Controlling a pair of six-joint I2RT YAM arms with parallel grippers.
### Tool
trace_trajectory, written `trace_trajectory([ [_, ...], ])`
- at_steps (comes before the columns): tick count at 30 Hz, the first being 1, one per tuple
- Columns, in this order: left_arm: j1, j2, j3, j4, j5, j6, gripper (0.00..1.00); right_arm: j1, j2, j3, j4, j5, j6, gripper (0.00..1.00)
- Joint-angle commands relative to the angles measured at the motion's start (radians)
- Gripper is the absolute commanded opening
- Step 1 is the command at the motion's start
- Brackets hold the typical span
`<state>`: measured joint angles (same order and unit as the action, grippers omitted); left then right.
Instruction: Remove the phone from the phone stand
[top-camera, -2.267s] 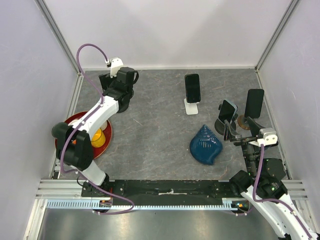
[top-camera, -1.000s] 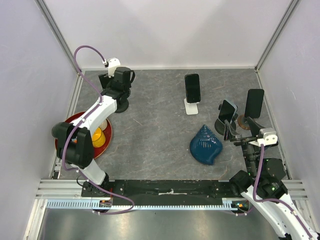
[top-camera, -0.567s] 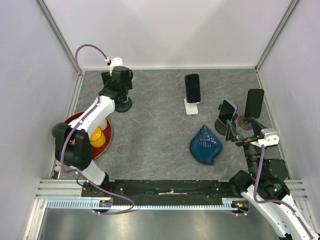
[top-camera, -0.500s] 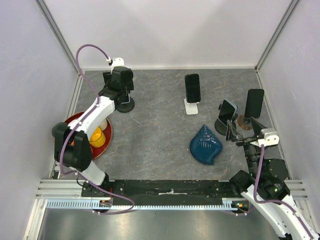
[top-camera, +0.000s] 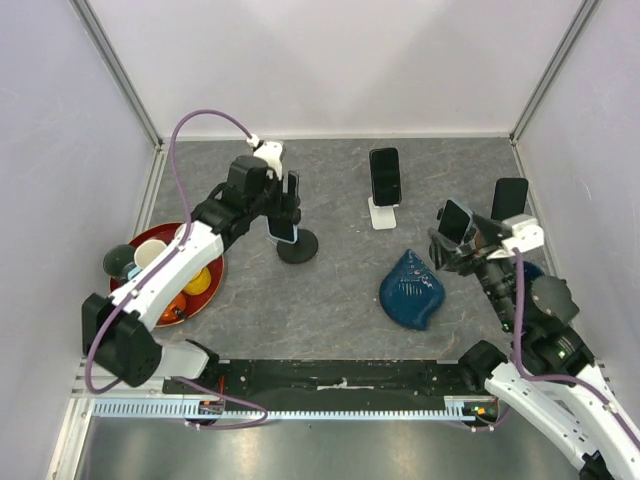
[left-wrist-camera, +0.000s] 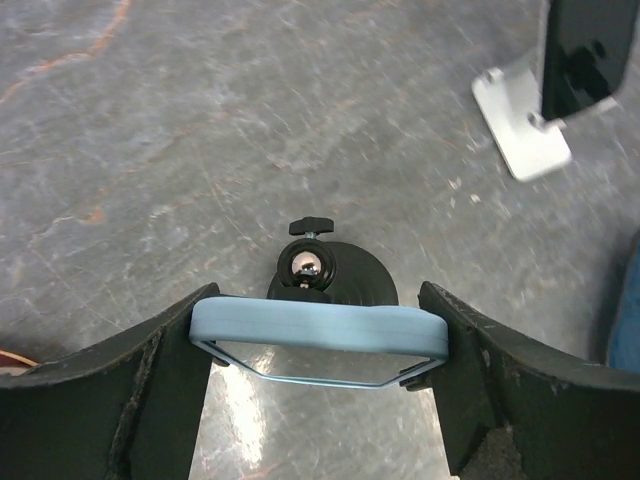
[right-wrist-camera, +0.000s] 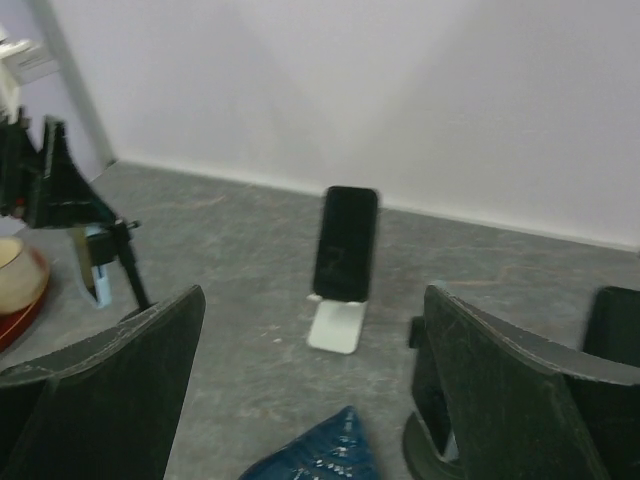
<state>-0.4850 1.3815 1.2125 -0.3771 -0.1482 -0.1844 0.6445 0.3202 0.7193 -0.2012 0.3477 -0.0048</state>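
Observation:
My left gripper (top-camera: 284, 212) is shut on a phone in a light blue case (top-camera: 282, 229), one finger on each side edge. In the left wrist view the phone (left-wrist-camera: 318, 330) fills the gap between my fingers. Its black round-based stand (left-wrist-camera: 332, 281) sits right below, and small black clips show at the phone's lower edges. The stand base (top-camera: 297, 247) rests left of the table's centre. My right gripper (top-camera: 452, 248) is open and empty, next to a second phone on a dark stand (top-camera: 456, 220). The right wrist view looks between its fingers (right-wrist-camera: 100, 380) at a black phone on a white stand (right-wrist-camera: 345, 243).
The black phone on the white stand (top-camera: 385, 177) is at the back centre. Another black phone (top-camera: 509, 205) stands at the back right. A blue shell (top-camera: 411, 290) lies right of centre. A red plate (top-camera: 203, 290) with cups is at the left edge.
My left arm has swung from the back left corner toward the centre, and the blue-cased phone and its stand moved with it. My right arm has reached forward toward the phones on the right.

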Motion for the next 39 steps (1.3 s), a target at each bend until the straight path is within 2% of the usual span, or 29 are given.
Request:
trace_trajectory([
  [1,-0.021,-0.149,-0.051,0.075,0.194,0.117,0.31,0.006,0.133,0.063,-0.031,-0.28,0.066,0.98],
  [10,-0.072,-0.328,-0.3,0.204,0.496,0.276,0.33,0.006,0.442,0.121,0.095,-0.559,0.129,0.98],
  [12,-0.087,-0.355,-0.321,0.224,0.565,0.295,0.32,0.006,0.494,0.111,0.193,-0.623,0.143,0.98],
  [15,-0.105,-0.372,-0.329,0.225,0.639,0.324,0.32,0.006,0.529,0.046,0.388,-0.632,0.161,0.98],
  [19,-0.118,-0.378,-0.353,0.23,0.729,0.376,0.29,0.004,0.56,-0.142,0.755,-0.512,0.154,0.98],
  [20,-0.119,-0.378,-0.357,0.231,0.755,0.387,0.26,0.006,0.571,-0.164,0.799,-0.498,0.138,0.98],
  [23,-0.119,-0.366,-0.35,0.222,0.806,0.402,0.23,0.006,0.638,-0.133,0.745,-0.51,0.099,0.98],
  [27,-0.119,-0.352,-0.346,0.208,0.84,0.427,0.21,0.006,0.753,-0.093,0.678,-0.637,0.094,0.98],
  [35,-0.119,-0.322,-0.317,0.147,0.845,0.476,0.22,0.006,0.858,-0.201,0.839,-0.918,0.058,0.98],
  [39,-0.118,-0.315,-0.309,0.135,0.848,0.474,0.22,0.006,0.908,-0.242,0.942,-1.009,0.06,0.98],
])
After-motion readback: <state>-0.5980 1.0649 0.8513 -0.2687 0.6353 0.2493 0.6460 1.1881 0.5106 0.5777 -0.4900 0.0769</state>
